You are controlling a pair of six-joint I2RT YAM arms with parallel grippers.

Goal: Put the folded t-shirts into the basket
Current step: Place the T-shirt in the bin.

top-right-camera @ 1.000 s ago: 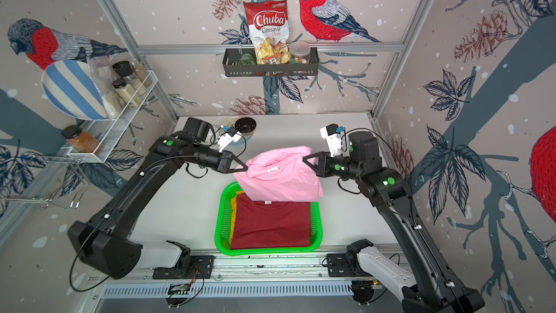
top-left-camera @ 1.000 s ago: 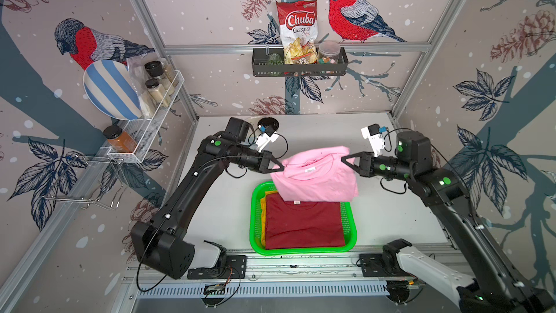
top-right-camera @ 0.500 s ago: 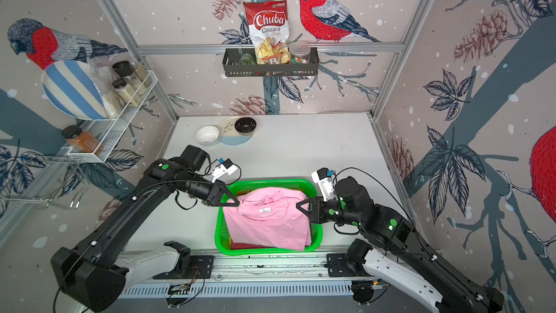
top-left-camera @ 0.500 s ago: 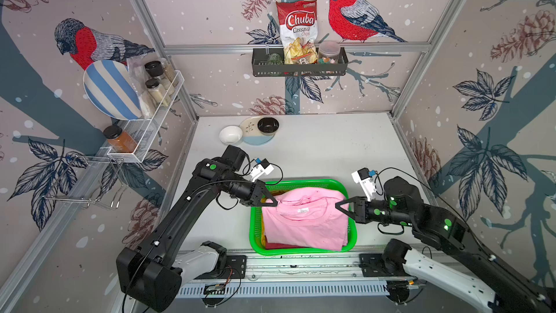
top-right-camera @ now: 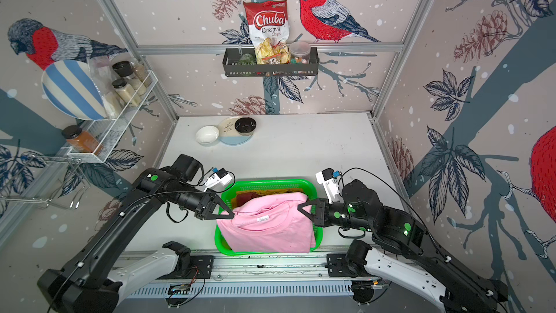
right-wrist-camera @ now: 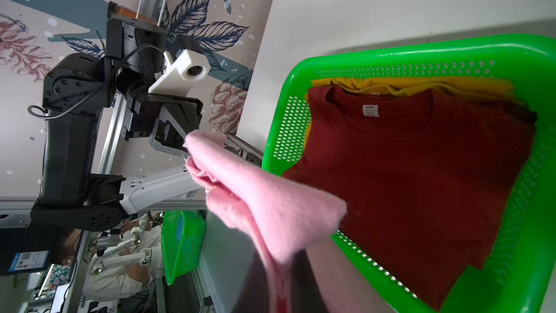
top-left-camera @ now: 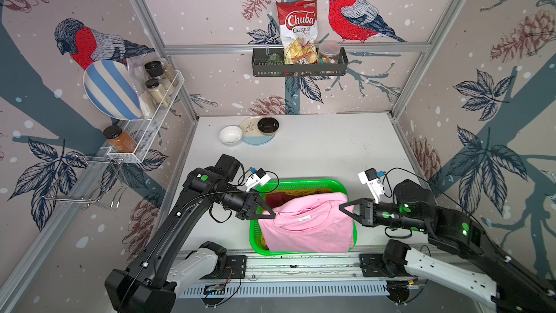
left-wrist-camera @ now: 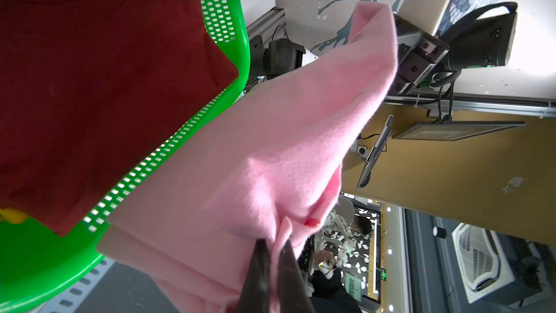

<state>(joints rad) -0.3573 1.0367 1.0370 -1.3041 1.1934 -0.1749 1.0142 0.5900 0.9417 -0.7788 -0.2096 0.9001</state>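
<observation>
1. Both arms have drawn back toward the near rail (top-left-camera: 301, 261) since a second ago, when they held the pink shirt (top-left-camera: 307, 224) high over the middle of the table (top-left-camera: 331, 152). The shirt has come down and forward with them.
2. In both top views the left gripper (top-left-camera: 270, 215) is clamped on the collar-end corner of the pink shirt (top-right-camera: 267, 224) on its own side. The left wrist view shows its tips (left-wrist-camera: 272, 248) pinched together with a fold of pink cloth between them.
3. On the opposite corner, the right gripper (top-left-camera: 343, 207) is closed in the same way. Its wrist view shows cloth running down between the dark tips (right-wrist-camera: 279, 269).
4. Stretched between the two grippers, the pink shirt has its collar and label facing up. It covers most of the basket (top-left-camera: 301, 182), and its near edge hangs over the front rim.
5. At the held end, the wrist views show the cloth lifted clear of the shirts below.
6. Sitting at the near edge of the table, the basket is between the arms.
7. Inside the basket the dark red shirt (right-wrist-camera: 421, 176) lies flat on the yellow shirt (right-wrist-camera: 421, 84), which shows along the far wall and the left side.
8. At the far left of the table, a white bowl (top-left-camera: 230, 134) is just beside a plate (top-left-camera: 251, 137) carrying a black bowl (top-left-camera: 267, 124), well apart from the basket.
</observation>
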